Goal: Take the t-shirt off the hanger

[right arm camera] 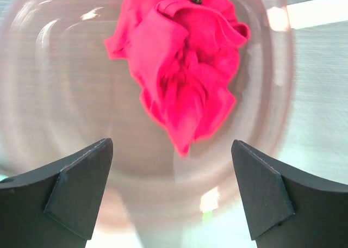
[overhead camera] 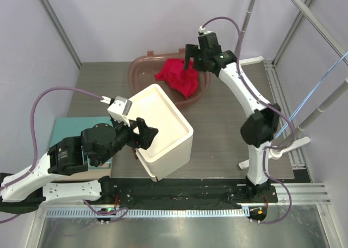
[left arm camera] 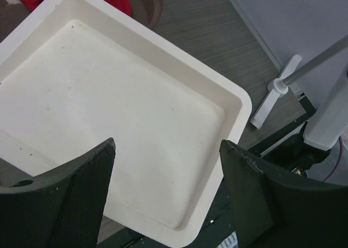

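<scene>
**Red shirt lies crumpled in the basin, both grippers spread**

The grey wood-grain table point(overhead camera: 228, 117) fills the overhead view. Just toward 8 o'clock of its middle stands the white box point(overhead camera: 166, 123), tilted, its empty inside facing up. At 12 o'clock sits the brown translucent basin point(overhead camera: 138, 68), its near rim close to the box's far corner. A flat teal mat point(overhead camera: 70, 125) lies at 9 o'clock, partly under the left arm.

The t-shirt point(overhead camera: 178, 76) is bunched in a loose heap inside the basin, toward its 3 o'clock side. Nothing grips it. The right wrist view shows its folds point(right arm camera: 182, 68) against the basin's floor point(right arm camera: 54, 95).

The right gripper point(overhead camera: 188, 60) hangs over the basin at the shirt's 12 o'clock edge. Its fingers are spread wide with the cloth below them, apart from both pads point(right arm camera: 171, 188).

The left gripper point(overhead camera: 142, 136) is at the box's 9 o'clock rim. Its fingers stand well apart over the box's inside point(left arm camera: 168, 193). I cannot tell whether they touch the rim.
</scene>
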You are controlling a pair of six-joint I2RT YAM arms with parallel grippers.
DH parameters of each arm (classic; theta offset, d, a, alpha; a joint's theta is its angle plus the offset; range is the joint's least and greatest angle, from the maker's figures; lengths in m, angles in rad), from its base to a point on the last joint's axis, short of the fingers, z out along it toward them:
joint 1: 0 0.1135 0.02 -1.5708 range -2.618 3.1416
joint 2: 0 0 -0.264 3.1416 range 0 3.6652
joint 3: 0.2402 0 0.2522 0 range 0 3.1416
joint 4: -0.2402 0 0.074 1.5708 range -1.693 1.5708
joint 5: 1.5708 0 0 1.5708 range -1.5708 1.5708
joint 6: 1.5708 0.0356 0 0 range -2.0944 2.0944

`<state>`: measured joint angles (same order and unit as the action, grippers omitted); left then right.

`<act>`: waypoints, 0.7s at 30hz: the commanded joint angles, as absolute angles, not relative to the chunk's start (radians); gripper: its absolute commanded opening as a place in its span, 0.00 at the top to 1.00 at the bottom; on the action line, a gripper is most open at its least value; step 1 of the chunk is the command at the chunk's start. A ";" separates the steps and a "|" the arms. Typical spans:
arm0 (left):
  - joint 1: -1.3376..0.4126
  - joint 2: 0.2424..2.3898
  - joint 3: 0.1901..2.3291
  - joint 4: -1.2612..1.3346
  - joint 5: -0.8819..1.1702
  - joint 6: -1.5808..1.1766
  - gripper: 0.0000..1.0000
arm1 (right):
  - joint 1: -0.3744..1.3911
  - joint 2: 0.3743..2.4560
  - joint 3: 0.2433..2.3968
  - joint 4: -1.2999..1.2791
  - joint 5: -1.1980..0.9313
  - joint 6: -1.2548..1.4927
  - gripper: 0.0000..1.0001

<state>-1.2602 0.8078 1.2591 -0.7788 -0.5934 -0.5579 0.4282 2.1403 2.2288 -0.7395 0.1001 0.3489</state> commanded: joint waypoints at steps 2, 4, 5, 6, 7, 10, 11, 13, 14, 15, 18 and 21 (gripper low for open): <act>-1.259 0.746 1.174 -0.743 -0.621 -0.627 0.22 | 0.480 1.760 1.881 -0.737 0.196 0.365 0.04; -1.259 0.687 1.132 -0.726 -0.608 -0.652 0.22 | 0.526 1.612 1.704 -0.668 0.213 0.382 0.04; -1.259 0.663 1.108 -0.707 -0.603 -0.666 0.22 | 0.541 1.567 1.651 -0.649 0.219 0.403 0.04; -1.259 0.637 1.068 -0.698 -0.598 -0.693 0.22 | 0.557 1.527 1.599 -0.614 0.228 0.423 0.04; -1.259 0.574 1.043 -0.690 -0.585 -0.706 0.22 | 0.583 1.478 1.494 -0.592 0.227 0.443 0.04; -1.259 0.441 0.953 -0.629 -0.539 -0.726 0.22 | 0.652 1.301 1.268 -0.477 0.213 0.524 0.04; -1.259 0.404 0.936 -0.618 -0.507 -0.727 0.22 | 0.678 1.214 1.212 -0.439 0.209 0.552 0.01; -1.259 0.344 0.878 -0.607 -0.476 -0.723 0.22 | 0.718 1.137 1.064 -0.344 0.233 0.575 0.01; -1.259 0.278 0.859 -0.604 -0.439 -0.721 0.22 | 0.750 1.094 1.016 -0.316 0.244 0.584 0.01; -1.259 0.244 0.839 -0.598 -0.402 -0.715 0.22 | 0.756 1.027 0.968 -0.273 0.253 0.604 0.00; -1.259 0.079 0.744 -0.540 -0.264 -0.692 0.21 | 0.767 0.896 0.810 -0.221 0.270 0.646 0.00; -1.259 -0.035 0.663 -0.480 -0.151 -0.701 0.21 | 0.773 0.781 0.686 -0.167 0.249 0.653 0.00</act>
